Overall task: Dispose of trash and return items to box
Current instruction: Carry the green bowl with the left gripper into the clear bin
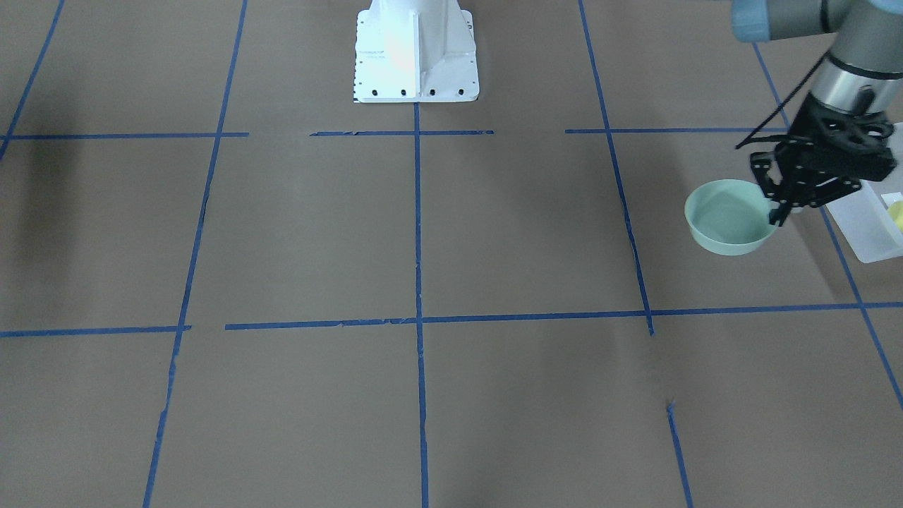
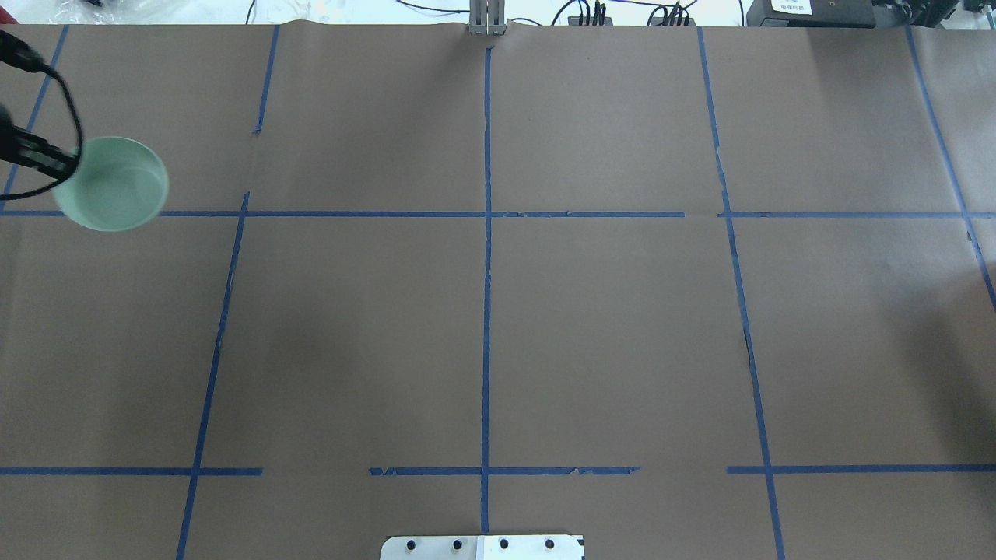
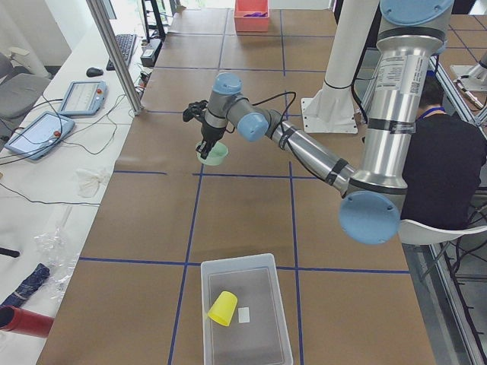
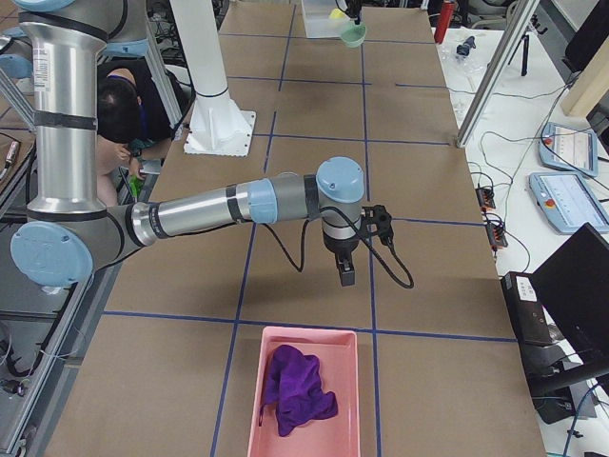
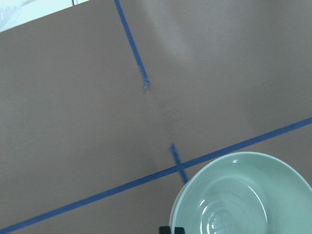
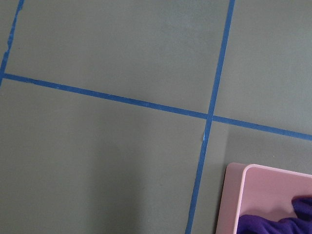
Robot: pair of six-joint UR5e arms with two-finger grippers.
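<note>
The box is cut off. The bowl is clamped at its rim by the left gripper. The right gripper cannot be told open or closed.

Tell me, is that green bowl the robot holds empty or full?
Empty. The left wrist view shows the mint-green bowl in its lower right corner, with a bare, glossy inside.

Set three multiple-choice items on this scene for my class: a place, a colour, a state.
1. The yellow cup lies: A on bare paper; B in the frosted box; C on a shelf.
2. The cloth in the pink tray is: A purple; B red; C white.
3. The left claw is: A wide open; B shut on the rim of the bowl; C gripping a bottle.
Key: 1 B, it rests on the box floor. 2 A, plainly purple. 3 B, it pinches the rim.
</note>
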